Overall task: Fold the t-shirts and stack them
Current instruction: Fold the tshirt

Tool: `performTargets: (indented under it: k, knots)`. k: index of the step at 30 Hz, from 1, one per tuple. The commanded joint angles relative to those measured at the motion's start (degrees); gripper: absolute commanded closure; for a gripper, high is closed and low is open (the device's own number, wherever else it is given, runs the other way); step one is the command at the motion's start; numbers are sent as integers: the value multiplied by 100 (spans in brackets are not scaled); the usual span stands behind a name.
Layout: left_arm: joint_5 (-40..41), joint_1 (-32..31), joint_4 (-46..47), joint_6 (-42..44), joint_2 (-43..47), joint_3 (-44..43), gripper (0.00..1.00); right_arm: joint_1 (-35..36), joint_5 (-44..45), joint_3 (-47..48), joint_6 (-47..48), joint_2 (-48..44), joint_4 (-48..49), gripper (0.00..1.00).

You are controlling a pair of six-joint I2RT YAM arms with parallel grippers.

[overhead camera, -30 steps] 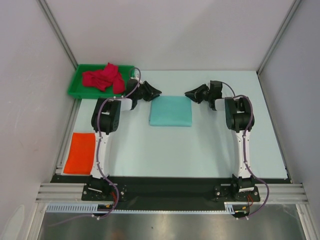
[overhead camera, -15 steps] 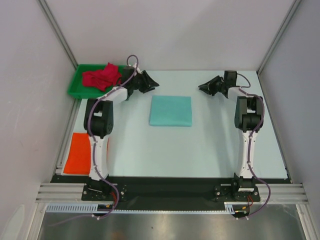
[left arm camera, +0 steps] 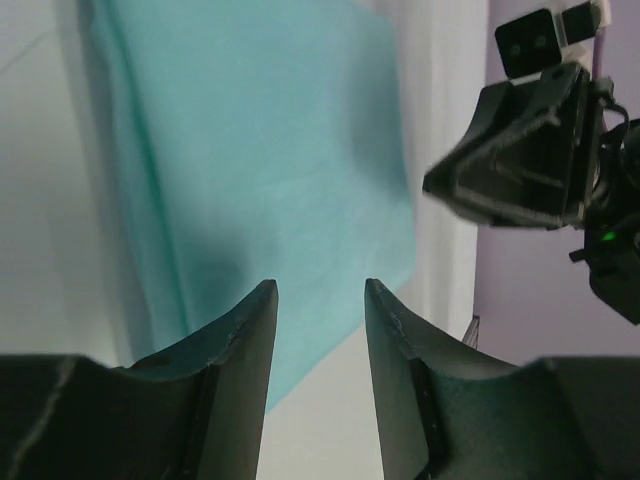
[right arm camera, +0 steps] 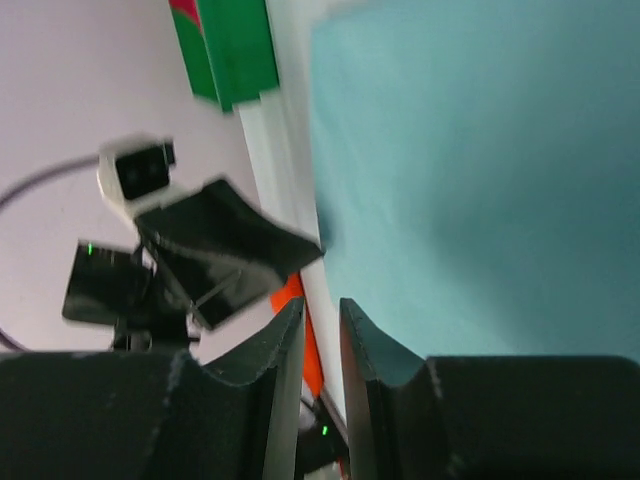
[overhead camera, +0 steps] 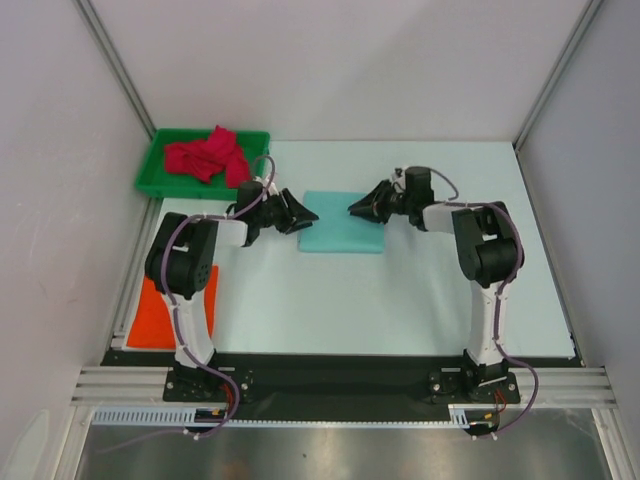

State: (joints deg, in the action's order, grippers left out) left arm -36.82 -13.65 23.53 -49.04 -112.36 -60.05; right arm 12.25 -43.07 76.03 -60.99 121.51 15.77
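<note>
A mint green t-shirt (overhead camera: 342, 228) (left arm camera: 260, 150) (right arm camera: 480, 180) lies folded into a rectangle at the table's middle. My left gripper (overhead camera: 308, 214) (left arm camera: 320, 290) hovers at its left edge, open, with nothing between the fingers. From the right, my right gripper (overhead camera: 357, 209) (right arm camera: 320, 305) reaches over the shirt's right side; its jaws stand a narrow gap apart and hold nothing. The orange t-shirt (overhead camera: 148, 312) (right arm camera: 300, 300) lies folded flat at the near left, partly behind the left arm. The red t-shirt (overhead camera: 206, 157) sits crumpled in the tray.
A green plastic tray (overhead camera: 156, 166) (right arm camera: 236, 50) stands at the far left corner of the table. Frame posts and pale walls close in both sides. Each wrist view shows the other gripper close opposite, the two nearly facing over the shirt.
Both grippers drew back to the far side of the table, then came in again to the mint shirt's left and right sides. The left arm's elbow has swung left, over the orange shirt.
</note>
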Motion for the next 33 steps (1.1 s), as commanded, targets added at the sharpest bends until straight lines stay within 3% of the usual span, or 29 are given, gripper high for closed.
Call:
performTargets:
  k: [1,5,9,16,20,24,27,33]
  knots:
    - [-422,-6,724,-10,-330,-59,55,137,-483,-684,-290,179,1363,74]
    - [-450,47,268,200,-709,-217,57,-99,-781,-1204,-28,285,1500,75]
    - [-37,64,-1205,1219,-289,-471,56,-486,-835,-1371,605,14,736,75]
    - [-54,-102,-1536,1248,634,-473,54,-400,-738,-713,1414,-681,-811,75]
    - [-167,-322,-843,616,663,-130,53,57,-633,-651,933,-673,-427,75]
    - [-343,-402,202,-9,233,352,55,462,-650,-1000,179,-296,756,75]
    - [-396,-375,126,104,-145,371,55,471,-685,-1292,-158,-102,1409,75]
    - [-379,-25,-337,517,-112,565,56,59,-887,-1836,271,13,1272,75]
